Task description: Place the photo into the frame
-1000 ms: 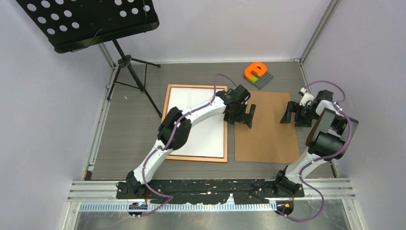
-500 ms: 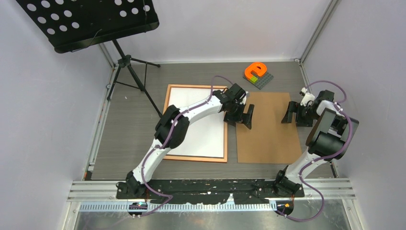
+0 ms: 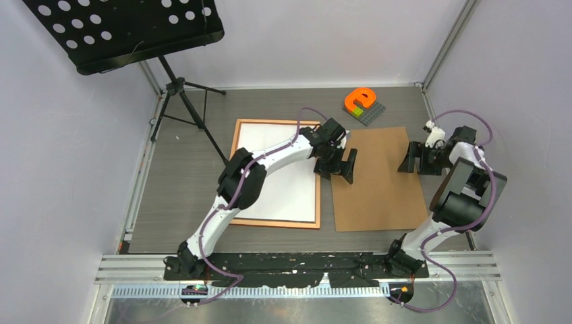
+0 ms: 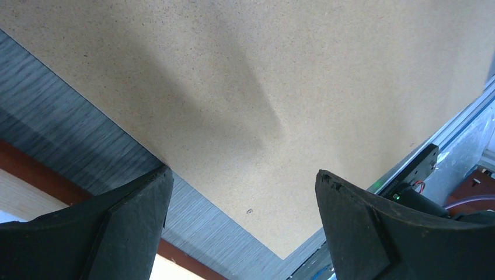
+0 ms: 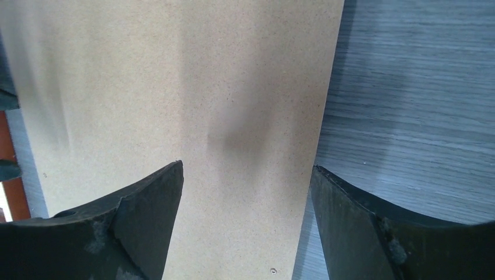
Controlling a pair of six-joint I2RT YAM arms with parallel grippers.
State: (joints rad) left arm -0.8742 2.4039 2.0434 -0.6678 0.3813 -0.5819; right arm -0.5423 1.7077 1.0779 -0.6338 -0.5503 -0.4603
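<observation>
The frame [image 3: 283,223], with a thin orange-brown border, lies flat left of centre. The photo [image 3: 266,138] lies inside it, white back up; its picture side is hidden. A plain brown backing board [image 3: 378,196] lies just right of the frame. My left gripper [image 3: 337,169] is open and empty over the board's left edge, with its jaws wide apart [image 4: 242,175] above the board [image 4: 262,87] and the frame border [image 4: 35,175] beside it. My right gripper [image 3: 415,162] is open and empty over the board's right edge [image 5: 248,169].
A black music stand [image 3: 135,34] on a tripod [image 3: 182,101] stands at the back left. An orange piece on a grey studded plate [image 3: 363,104] sits at the back. Walls close in on both sides, and metal rails [image 3: 297,260] run along the near edge.
The backing board has turned slightly, its near end swinging right. My left gripper moved a little left and my right gripper stayed about where it was. Both stayed open.
</observation>
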